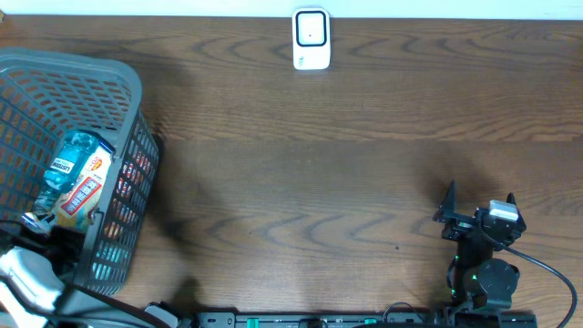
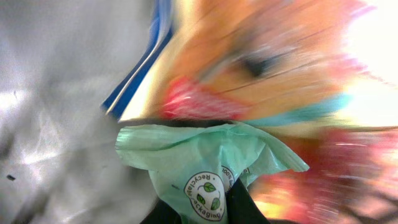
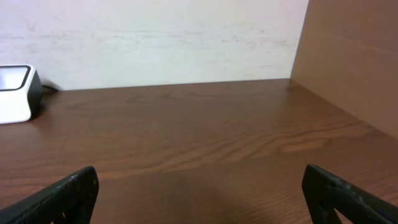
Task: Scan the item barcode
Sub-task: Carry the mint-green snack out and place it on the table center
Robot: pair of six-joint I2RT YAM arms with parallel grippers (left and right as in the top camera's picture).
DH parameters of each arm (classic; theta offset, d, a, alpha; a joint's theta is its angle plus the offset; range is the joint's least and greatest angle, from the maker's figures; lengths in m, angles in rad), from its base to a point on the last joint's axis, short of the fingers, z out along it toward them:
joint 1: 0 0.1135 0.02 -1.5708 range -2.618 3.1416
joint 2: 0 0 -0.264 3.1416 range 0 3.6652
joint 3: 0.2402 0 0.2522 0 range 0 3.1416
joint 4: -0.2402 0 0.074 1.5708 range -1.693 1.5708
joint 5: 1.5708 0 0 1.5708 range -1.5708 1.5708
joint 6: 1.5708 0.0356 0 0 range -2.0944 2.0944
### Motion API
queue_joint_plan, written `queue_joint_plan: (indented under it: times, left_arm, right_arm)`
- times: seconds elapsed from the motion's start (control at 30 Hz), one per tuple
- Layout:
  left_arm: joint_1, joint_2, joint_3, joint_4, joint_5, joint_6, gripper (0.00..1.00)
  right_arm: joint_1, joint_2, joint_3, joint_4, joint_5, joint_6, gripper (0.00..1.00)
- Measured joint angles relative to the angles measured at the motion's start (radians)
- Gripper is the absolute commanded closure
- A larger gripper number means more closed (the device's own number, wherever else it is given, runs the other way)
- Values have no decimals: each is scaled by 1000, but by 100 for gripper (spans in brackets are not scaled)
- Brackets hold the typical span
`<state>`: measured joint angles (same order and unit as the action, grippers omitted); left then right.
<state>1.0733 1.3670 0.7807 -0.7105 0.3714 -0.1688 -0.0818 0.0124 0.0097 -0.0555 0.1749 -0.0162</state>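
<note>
Our left arm (image 1: pixel 25 275) reaches in from the near left corner, its wrist angled downward. The left tool (image 2: pixel 208 210) is closed, its dark fingers pinching a fold of green plastic bag (image 2: pixel 205 155). Our right arm (image 1: pixel 489 276) sits folded at the near right edge. The right tool (image 3: pixel 205 199) faces forward, its two fingers (image 3: pixel 69 194) spread wide with nothing between them.

I count one basket (image 1: pixel 137 91) at nine o'clock holding one bottle (image 1: pixel 68 157), one orange packet (image 1: pixel 87 187) and one green bag (image 2: pixel 205 158) (others I can't make out), plus one scanner (image 1: pixel 311 39) at twelve o'clock.
</note>
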Motion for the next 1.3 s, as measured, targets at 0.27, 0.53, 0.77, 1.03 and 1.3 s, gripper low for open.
queue_joint_plan:
  times: [0.27,0.53,0.77,1.03,1.3]
  left_arm:
    - [0,-232,278,60,172,-124,93]
    - [-67,-462,349,442,319,-487,93]
    - [-406,-504,349,503,366,-636,92]
    - [-948,-368,347,506,270,-629,93]
    - [-1351,-84,344,541,115,-589,92]
  right_arm:
    - [0,0,0,0,0,0,1]
    - [0,0,0,0,0,0,1]
    - [0,0,0,0,0,0,1]
    - [0,0,0,0,0,0,1]
    - [0,0,0,0,0,0,1]
